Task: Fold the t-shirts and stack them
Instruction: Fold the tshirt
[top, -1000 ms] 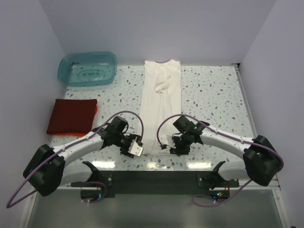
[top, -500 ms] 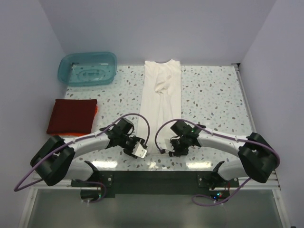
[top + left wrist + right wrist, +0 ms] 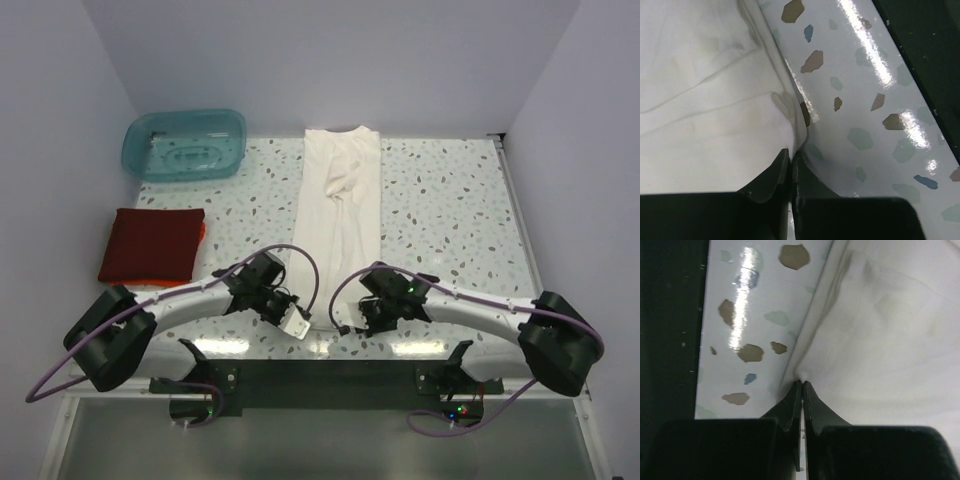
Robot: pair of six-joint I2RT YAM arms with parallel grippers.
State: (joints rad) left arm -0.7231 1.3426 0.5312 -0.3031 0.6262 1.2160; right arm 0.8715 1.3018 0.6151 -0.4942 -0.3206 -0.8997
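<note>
Both claws are pinched shut on the near hem of the cream-white t-shirt (image 3: pixel 340 200): the left gripper (image 3: pixel 791 152) is clamped on its left corner and the right gripper (image 3: pixel 802 384) on its right corner, with the cloth puckered at the tips. The shirt is laid as a long narrow strip down the middle of the speckled table (image 3: pixel 450 200), collar at the far end. The dark red t-shirt (image 3: pixel 152 243) is seen folded well apart at the left, with the orange t-shirt (image 3: pixel 203 232) shown only as a thin edge along its right side.
</note>
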